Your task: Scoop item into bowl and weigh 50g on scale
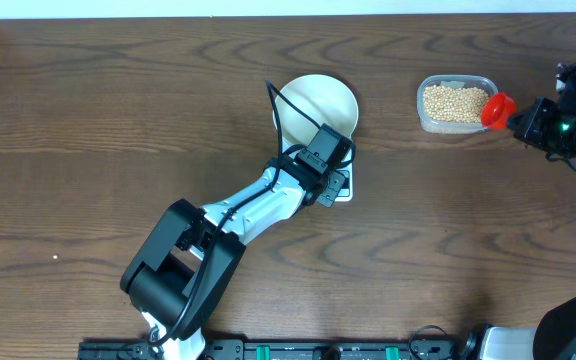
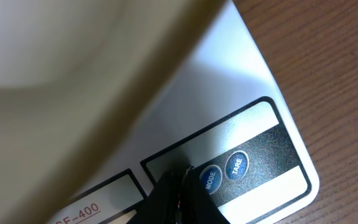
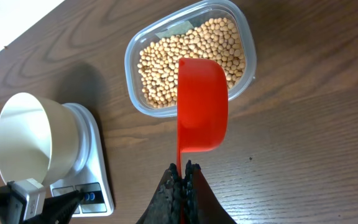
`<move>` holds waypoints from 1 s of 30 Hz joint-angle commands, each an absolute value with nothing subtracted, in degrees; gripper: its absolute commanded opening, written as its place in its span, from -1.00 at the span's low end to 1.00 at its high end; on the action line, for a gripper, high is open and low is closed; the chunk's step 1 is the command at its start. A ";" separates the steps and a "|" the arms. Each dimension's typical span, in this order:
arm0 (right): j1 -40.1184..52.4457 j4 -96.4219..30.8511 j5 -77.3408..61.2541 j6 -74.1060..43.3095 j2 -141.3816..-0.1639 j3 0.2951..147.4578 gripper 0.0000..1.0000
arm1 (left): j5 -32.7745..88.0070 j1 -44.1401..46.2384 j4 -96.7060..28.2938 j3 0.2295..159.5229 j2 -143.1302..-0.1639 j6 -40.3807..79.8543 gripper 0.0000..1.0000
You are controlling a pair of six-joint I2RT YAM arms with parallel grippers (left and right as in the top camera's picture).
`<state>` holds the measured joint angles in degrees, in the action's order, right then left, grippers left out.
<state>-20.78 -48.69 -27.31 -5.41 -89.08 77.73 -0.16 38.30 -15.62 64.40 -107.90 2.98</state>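
Note:
The white bowl (image 1: 316, 103) stands on the white scale (image 1: 345, 192) at mid-table. My left gripper (image 1: 336, 186) is shut, and its tips (image 2: 183, 172) rest on the scale's control panel (image 2: 272, 155) just left of the blue MODE button (image 2: 210, 179). The bowl's wall (image 2: 55, 56) fills the upper left of the left wrist view. My right gripper (image 3: 184, 167) is shut on the thin handle of a red scoop (image 3: 202, 106). That scoop hangs empty over the near rim of a clear tub holding the pale beans (image 3: 191, 56).
The clear tub (image 1: 455, 104) sits at the back right, with the red scoop (image 1: 498, 110) at its right end. The bowl (image 3: 23, 140) and scale (image 3: 97, 168) lie left of it. Bare wooden table (image 1: 88, 150) surrounds them.

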 commanded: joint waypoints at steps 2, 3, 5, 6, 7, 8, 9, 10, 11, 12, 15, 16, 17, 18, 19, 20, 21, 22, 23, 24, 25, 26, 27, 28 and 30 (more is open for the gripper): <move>-20.62 -48.86 -27.29 -5.50 -88.29 78.26 -0.97 | -0.69 38.04 -15.73 64.16 -107.18 2.13 -0.85; -20.62 -48.86 -27.29 -5.50 -88.29 78.26 -0.97 | -0.69 38.04 -15.73 64.14 -107.18 2.13 -0.85; -20.62 -48.86 -27.29 -5.50 -88.29 78.26 -0.97 | -0.69 38.04 -15.73 64.16 -107.18 2.13 -0.86; -20.62 -48.86 -27.29 -5.50 -88.29 78.26 -0.97 | -0.67 38.04 -15.70 64.14 -107.18 2.13 -0.86; -20.62 -48.86 -27.27 -5.50 -88.29 78.26 -0.97 | -0.69 38.04 -15.70 64.14 -107.18 2.13 -0.85; -20.62 -48.86 -27.27 -5.50 -88.29 78.26 -0.97 | -0.69 38.04 -15.73 64.14 -107.18 2.13 -0.85; -20.62 -48.86 -27.27 -5.50 -88.29 78.26 -0.97 | -0.69 38.04 -15.70 64.14 -107.18 2.13 -0.85; -20.62 -48.86 -27.27 -5.50 -88.29 78.26 -0.97 | -0.69 38.04 -15.73 64.14 -107.20 2.13 -0.85; -20.62 -48.86 -27.27 -5.50 -88.29 78.26 -0.97 | -0.69 38.04 -15.73 64.14 -107.20 2.13 -0.85; -20.62 -48.86 -27.18 -5.50 -88.29 78.26 -0.97 | -0.67 38.04 -15.73 64.12 -107.22 2.13 -0.85; -20.62 -48.84 -27.05 -5.50 -88.29 78.26 -0.97 | -0.67 38.04 -15.79 64.01 -107.44 2.15 -0.85; -20.62 -48.86 -27.05 -5.50 -88.29 78.26 -0.97 | -0.67 38.06 -15.97 63.92 -107.59 2.15 -0.85; -20.62 -48.86 -27.05 -5.50 -88.29 78.26 -0.97 | -0.67 38.06 -16.01 63.92 -107.87 2.15 -0.85; -20.62 -48.86 -27.05 -5.50 -88.29 78.26 -0.98 | -0.64 38.06 -16.14 63.92 -108.25 2.17 -0.85; -20.62 -48.86 -27.05 -5.50 -88.29 78.26 -0.98 | -0.64 38.06 -16.19 63.92 -108.51 2.17 -0.85; -20.62 -48.86 -27.05 -5.50 -88.29 78.26 -0.97 | -0.64 38.06 -16.19 63.90 -108.92 2.17 -0.85; -20.62 -48.86 -27.05 -5.50 -88.29 78.26 -0.98 | -0.62 38.06 -16.21 63.90 -109.16 2.17 -0.86; -20.62 -48.86 -27.05 -5.50 -88.29 78.26 -0.97 | -0.62 38.06 -16.34 63.90 -109.45 2.17 -0.85; -20.62 -48.88 -27.05 -5.50 -88.29 78.26 -0.98 | -0.62 38.06 -16.43 63.90 -109.58 2.17 -0.85; -20.62 -48.88 -27.05 -5.50 -88.29 78.26 -0.97 | -0.62 38.06 -16.60 63.90 -109.62 2.17 -0.85; -20.62 -48.90 -27.05 -5.50 -88.29 78.26 -0.97 | -0.62 38.06 -16.93 63.92 -109.62 2.17 -0.85; -20.62 -48.90 -27.05 -5.50 -88.29 78.26 -0.97 | -0.60 38.06 -17.54 63.92 -109.62 2.17 -0.85; -20.62 -48.88 -27.05 -5.50 -88.29 78.26 -0.97 | -0.58 38.06 -18.39 63.92 -109.62 2.17 -0.86; -20.62 -48.88 -27.03 -5.50 -88.29 78.26 -0.97 | -0.47 38.06 -19.66 63.92 -109.62 2.15 -0.86; -20.62 -48.84 -26.87 -5.50 -88.29 78.26 -0.98 | -0.47 38.06 -22.26 63.90 -109.62 2.13 -0.85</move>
<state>-20.78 -48.71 -27.11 -5.41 -89.08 77.73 0.08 38.33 -18.72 64.66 -107.90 2.87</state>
